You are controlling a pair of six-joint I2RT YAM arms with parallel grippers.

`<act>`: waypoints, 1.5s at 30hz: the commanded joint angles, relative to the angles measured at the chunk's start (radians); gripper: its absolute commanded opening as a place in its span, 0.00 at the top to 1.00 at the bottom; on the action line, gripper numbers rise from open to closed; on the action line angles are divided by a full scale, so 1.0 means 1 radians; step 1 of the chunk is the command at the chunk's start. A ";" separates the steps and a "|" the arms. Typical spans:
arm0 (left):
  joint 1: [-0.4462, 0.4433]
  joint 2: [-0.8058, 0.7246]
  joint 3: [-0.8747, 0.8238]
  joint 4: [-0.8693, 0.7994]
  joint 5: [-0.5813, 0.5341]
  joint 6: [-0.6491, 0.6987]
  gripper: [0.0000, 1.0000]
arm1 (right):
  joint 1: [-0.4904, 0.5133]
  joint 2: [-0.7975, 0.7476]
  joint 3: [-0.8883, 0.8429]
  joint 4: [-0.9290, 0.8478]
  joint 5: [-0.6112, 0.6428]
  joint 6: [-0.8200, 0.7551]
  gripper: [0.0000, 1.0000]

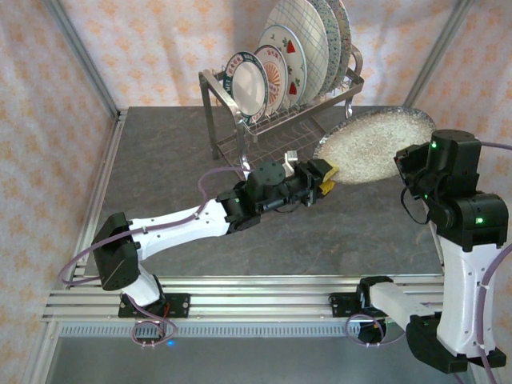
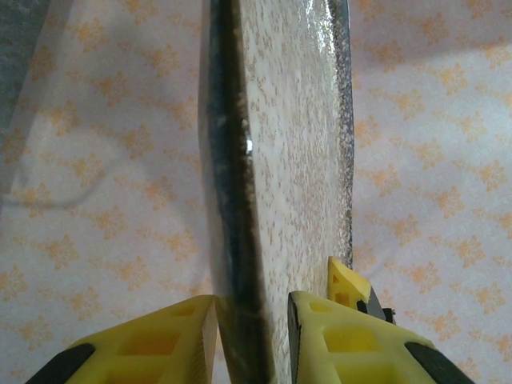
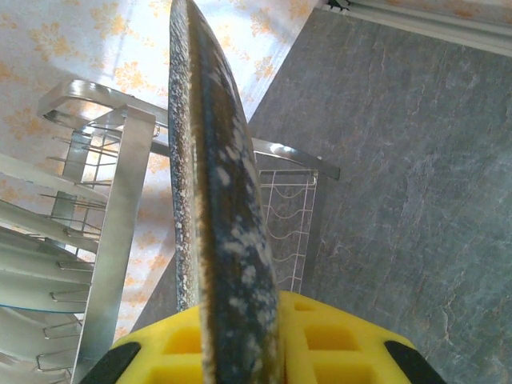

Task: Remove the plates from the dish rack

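A large grey glassy speckled plate hangs tilted above the table, right of the dish rack. My left gripper is part open around its left rim; in the left wrist view the plate fills the gap between the yellow fingers. My right gripper is shut on the opposite rim, and one of its fingers shows behind the plate. Several plates stand upright in the rack's top tier, small printed ones in front and larger ones behind.
The rack's metal frame and a white wire grid lie just beyond the held plate. Edges of racked plates show at the left. Dark stone table extends left and in front of the rack.
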 commanded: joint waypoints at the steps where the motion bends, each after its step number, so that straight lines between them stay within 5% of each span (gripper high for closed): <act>1: 0.012 -0.031 -0.009 0.033 -0.003 -0.004 0.69 | 0.003 -0.054 0.018 0.272 -0.040 0.074 1.00; 9: 0.013 -0.025 -0.002 0.033 0.005 -0.003 0.72 | 0.003 -0.058 0.005 0.269 -0.047 0.072 1.00; 16: 0.016 -0.037 -0.015 0.036 0.011 0.006 0.99 | 0.001 -0.059 -0.012 0.256 -0.069 0.064 1.00; 22: 0.019 -0.059 -0.052 0.086 0.007 0.041 1.00 | 0.001 -0.052 -0.008 0.181 -0.111 0.024 1.00; 32: 0.025 -0.084 -0.061 0.150 0.016 0.184 1.00 | 0.001 -0.013 0.057 -0.025 -0.054 -0.025 0.47; 45: 0.031 -0.106 -0.088 0.203 0.016 0.287 1.00 | 0.001 0.005 0.193 -0.246 0.275 -0.118 0.27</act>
